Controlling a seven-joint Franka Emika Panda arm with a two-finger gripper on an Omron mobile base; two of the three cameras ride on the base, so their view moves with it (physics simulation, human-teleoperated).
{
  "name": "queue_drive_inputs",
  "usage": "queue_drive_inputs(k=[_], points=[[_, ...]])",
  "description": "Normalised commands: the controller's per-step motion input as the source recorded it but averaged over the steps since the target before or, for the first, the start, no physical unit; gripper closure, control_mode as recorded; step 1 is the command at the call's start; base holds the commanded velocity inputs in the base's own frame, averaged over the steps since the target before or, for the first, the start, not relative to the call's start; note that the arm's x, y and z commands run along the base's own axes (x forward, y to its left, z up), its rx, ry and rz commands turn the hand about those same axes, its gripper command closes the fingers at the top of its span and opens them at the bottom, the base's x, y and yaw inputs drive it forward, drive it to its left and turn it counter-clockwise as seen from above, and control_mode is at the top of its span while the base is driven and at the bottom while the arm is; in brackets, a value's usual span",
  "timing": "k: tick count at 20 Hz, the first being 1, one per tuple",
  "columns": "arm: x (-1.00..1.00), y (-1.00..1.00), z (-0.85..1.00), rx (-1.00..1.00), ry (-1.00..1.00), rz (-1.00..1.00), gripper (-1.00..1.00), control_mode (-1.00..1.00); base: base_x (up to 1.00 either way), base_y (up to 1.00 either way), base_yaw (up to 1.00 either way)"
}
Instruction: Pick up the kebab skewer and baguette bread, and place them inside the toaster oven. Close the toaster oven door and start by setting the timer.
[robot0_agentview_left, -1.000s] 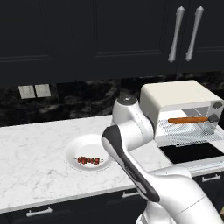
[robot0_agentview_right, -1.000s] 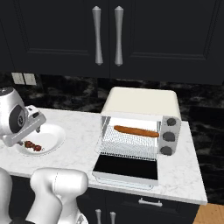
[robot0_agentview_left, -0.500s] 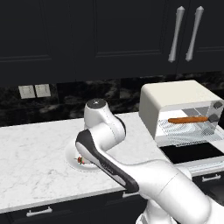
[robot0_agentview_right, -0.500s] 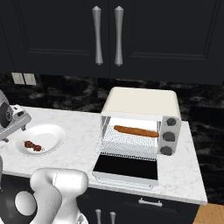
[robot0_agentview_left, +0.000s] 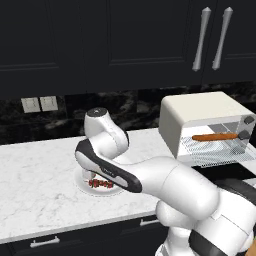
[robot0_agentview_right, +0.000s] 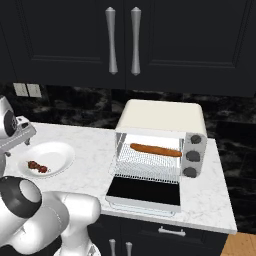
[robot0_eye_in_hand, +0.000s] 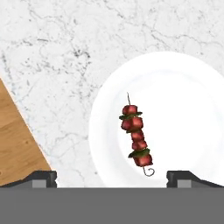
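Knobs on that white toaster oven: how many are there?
3 knobs, stacked in a column on the right side of the toaster oven front: top, middle and bottom. In the left base view some fall outside the picture.

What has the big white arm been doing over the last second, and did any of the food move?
The white arm has swung left, away from the cream-white toaster oven, and now hangs over the round white plate. Its open gripper is above the red-chunked kebab skewer and has not taken hold of it. The skewer, the orange-brown baguette on the oven rack and the lowered glass door stayed put.
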Motion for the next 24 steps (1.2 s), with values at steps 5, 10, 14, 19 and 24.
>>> queue_drive_inputs(k=[5, 10, 14, 19, 24], points=[[0.30, 0.00, -0.48, 0.01, 0.00, 0.01, -1.00, -1.00, 0.00, 0.00, 0.00], [0.18, 0.00, -0.45, 0.00, 0.00, 0.02, -1.00, -1.00, 0.00, 0.00, 0.00], [0.31, 0.03, -0.32, 0.00, 0.00, 0.00, -1.00, -1.00, 0.00, 0.00, 0.00], [0.19, 0.01, -0.37, 0.02, 0.00, 0.00, -1.00, -1.00, 0.00, 0.00, 0.00], [-0.01, 0.00, -0.34, 0.06, 0.01, 0.00, -1.00, -1.00, 0.00, 0.00, 0.00]])
